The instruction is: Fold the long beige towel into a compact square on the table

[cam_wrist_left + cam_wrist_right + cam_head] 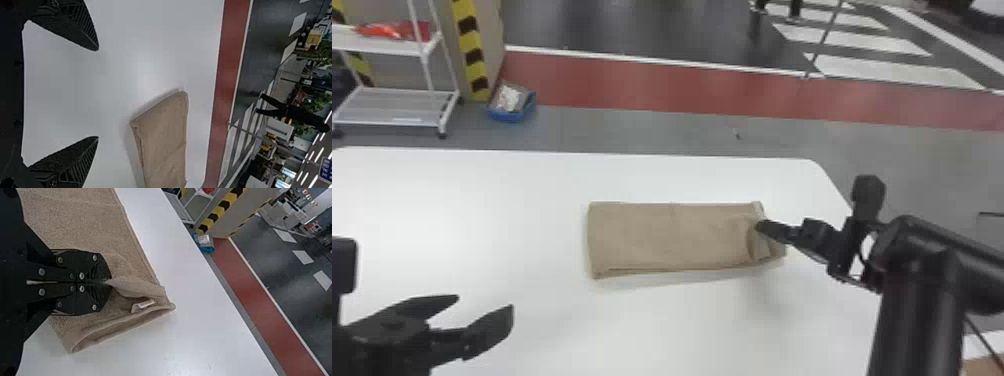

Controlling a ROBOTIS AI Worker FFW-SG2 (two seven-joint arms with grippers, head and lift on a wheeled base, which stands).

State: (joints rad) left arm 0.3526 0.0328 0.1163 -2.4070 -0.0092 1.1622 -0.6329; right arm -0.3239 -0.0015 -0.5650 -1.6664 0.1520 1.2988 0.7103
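Beige towel (667,235) is laid as a folded oblong on the white tabletop (457,215), its far edge roughly parallel to the tabletop's. The left end effector (485,302) is poised apart from it, at the near left, fingers spread wide, nothing gripped. By the right end effector (758,227), nearly closed, a pinch of cloth is gripped at the right end. Beside that, a small white label (143,305) is exposed.

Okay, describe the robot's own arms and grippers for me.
The right arm is black, with thick rounded tube-like sections and a thin dark cable looping near the wrist. The left gripper is black, with flat fingers that taper and have ridged inner faces. The right gripper is black too, dotted with round silvery screws.
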